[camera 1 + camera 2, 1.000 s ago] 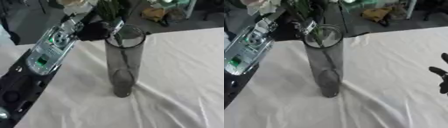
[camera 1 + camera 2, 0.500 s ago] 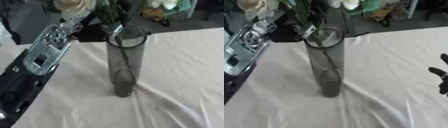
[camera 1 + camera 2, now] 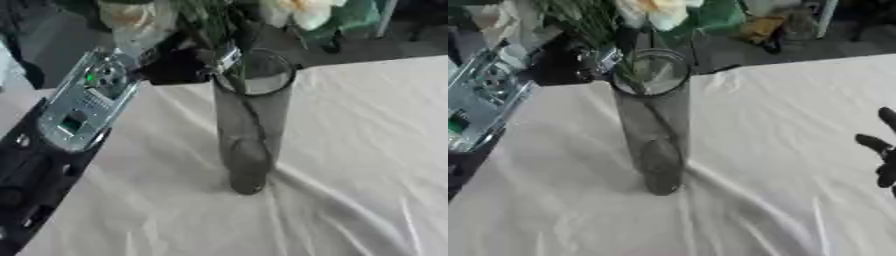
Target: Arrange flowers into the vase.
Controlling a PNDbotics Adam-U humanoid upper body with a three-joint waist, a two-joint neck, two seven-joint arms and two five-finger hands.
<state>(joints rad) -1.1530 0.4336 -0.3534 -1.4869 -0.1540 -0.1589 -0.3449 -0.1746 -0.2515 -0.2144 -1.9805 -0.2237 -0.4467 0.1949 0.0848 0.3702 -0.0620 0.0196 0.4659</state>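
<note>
Upright on the white tablecloth [image 3: 367, 150] stood the tall smoky glass vase [image 3: 249, 125], with the left arm [image 3: 79, 107] reaching in diagonally from the lower left so that its black left hand [image 3: 179, 65] sat just beside the vase's rim, fingers curled round the green stems of the flowers [image 3: 293, 10]. Those stems dipped into the vase's mouth while the pale blooms stood above it at the top edge of the view. Meanwhile the right hand [image 3: 881, 160] showed only as dark, relaxed, spread fingers at the right edge of the right eye view, well apart from the vase and holding nothing.
</note>
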